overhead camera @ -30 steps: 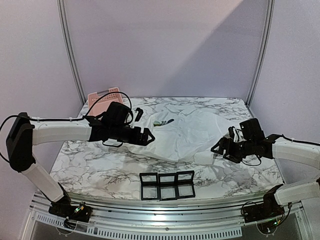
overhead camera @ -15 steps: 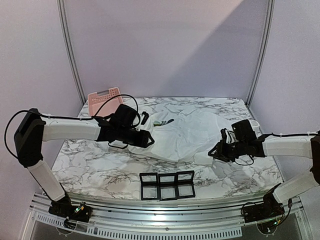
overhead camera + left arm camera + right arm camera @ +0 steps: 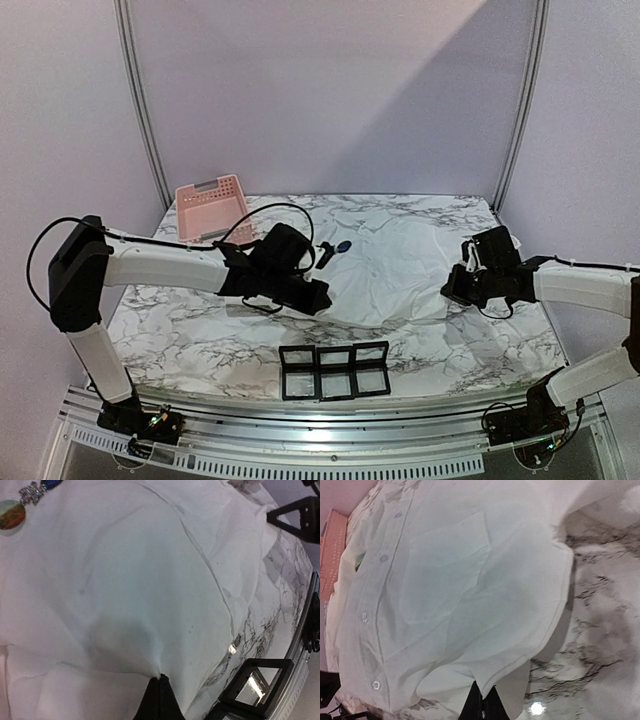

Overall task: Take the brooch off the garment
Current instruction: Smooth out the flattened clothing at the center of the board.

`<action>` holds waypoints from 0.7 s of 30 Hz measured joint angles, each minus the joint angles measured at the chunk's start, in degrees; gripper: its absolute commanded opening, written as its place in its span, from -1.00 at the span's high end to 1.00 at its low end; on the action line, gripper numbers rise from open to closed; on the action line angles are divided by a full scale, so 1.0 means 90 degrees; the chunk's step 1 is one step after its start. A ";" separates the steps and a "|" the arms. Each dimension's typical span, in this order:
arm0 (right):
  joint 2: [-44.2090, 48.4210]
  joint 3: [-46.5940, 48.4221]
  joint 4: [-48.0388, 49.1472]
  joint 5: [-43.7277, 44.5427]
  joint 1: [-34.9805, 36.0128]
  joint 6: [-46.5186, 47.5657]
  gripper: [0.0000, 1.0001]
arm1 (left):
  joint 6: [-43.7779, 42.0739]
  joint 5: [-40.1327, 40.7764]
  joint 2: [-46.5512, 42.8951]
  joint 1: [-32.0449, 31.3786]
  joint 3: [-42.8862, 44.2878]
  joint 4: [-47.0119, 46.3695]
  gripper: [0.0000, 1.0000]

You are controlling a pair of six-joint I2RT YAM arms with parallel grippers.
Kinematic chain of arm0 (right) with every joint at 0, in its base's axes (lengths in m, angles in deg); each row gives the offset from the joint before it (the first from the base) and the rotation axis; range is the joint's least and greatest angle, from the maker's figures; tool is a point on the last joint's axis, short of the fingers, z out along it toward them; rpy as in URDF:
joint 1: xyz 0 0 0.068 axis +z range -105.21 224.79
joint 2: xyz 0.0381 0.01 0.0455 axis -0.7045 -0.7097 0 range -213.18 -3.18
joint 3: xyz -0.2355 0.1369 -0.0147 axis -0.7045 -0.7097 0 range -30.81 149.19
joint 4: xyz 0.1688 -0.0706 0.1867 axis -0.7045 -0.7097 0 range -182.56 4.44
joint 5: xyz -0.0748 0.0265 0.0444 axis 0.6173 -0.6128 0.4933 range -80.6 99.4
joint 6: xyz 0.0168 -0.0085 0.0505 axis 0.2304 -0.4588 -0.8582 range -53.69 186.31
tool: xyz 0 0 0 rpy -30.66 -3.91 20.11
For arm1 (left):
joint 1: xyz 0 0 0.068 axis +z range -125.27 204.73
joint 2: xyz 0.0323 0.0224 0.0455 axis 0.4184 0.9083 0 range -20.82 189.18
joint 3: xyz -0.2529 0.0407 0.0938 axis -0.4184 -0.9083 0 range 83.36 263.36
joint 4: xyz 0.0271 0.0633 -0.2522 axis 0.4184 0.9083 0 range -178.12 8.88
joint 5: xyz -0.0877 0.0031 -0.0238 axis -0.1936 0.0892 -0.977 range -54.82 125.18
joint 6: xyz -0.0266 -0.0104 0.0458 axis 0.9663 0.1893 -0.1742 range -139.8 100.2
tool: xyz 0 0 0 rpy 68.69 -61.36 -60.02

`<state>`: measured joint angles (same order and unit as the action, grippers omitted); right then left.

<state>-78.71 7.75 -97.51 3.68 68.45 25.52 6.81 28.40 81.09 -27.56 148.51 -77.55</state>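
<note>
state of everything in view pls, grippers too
garment: spread out, wrinkled, pinched at two spots
brooch: lying on the garment, no gripper on it
left gripper: shut on garment
right gripper: shut on garment edge
pink basket: beside garment, untouched
black frames: in a row, off the garment

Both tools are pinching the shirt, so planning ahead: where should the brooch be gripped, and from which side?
On the brooch, probably its silver middle cluster between the orange-green disc and blue piece, pinched from above: it lies flat on the garment, so a sideways approach would likely gather fabric.
</note>
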 measured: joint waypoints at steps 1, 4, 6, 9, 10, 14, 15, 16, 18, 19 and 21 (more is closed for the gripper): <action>0.0015 0.0005 -0.0058 0.0109 -0.0148 0.0063 1.00 | 0.0000 -0.0012 0.0061 -0.0073 0.0070 0.0053 1.00; 0.0046 0.0005 -0.0189 0.0474 -0.0525 0.0219 1.00 | -0.0002 -0.0053 0.0134 -0.0238 0.0265 0.0194 0.81; 0.0066 0.0005 -0.0294 0.0741 -0.0673 0.0301 1.00 | -0.0012 -0.0085 0.0131 -0.0291 0.0372 0.0265 0.40; 0.0090 0.0005 -0.0442 0.1095 -0.0770 0.0423 0.98 | -0.0102 -0.0058 0.0034 -0.0306 0.0483 0.0398 -0.23; 0.0104 0.0005 -0.0486 0.1175 -0.0787 0.0447 0.95 | -0.0107 -0.0012 -0.0053 -0.0304 0.0486 0.0466 -0.36; 0.0401 0.0000 -0.0588 0.1413 -0.0850 0.0527 0.55 | -0.0240 0.0338 -0.0566 -0.0187 0.0522 0.0704 -0.69; 0.0505 0.0012 -0.0631 0.1457 -0.0862 0.0576 0.45 | -0.0277 0.0437 -0.0665 -0.0129 0.0549 0.0748 -0.73; 0.0585 0.0034 -0.0687 0.1494 -0.0877 0.0600 0.31 | -0.0287 0.0542 -0.0746 -0.0029 0.0576 0.0772 -0.76; 0.0697 0.0143 -0.0828 0.1532 -0.0884 0.0629 -0.03 | -0.0287 0.0692 -0.0792 0.0255 0.0590 0.0799 -0.83; 0.0729 0.0204 -0.0865 0.1525 -0.0882 0.0675 -0.28 | -0.0272 0.0765 -0.0772 0.0423 0.0585 0.0826 -0.87; 0.0784 0.0333 -0.0967 0.1545 -0.0852 0.0687 -0.49 | -0.0260 0.0903 -0.0719 0.0668 0.0529 0.0850 -0.95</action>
<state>-71.65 10.75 -106.21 17.58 60.78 31.70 4.47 36.53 74.62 -21.55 153.27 -69.90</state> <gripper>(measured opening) 0.533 0.927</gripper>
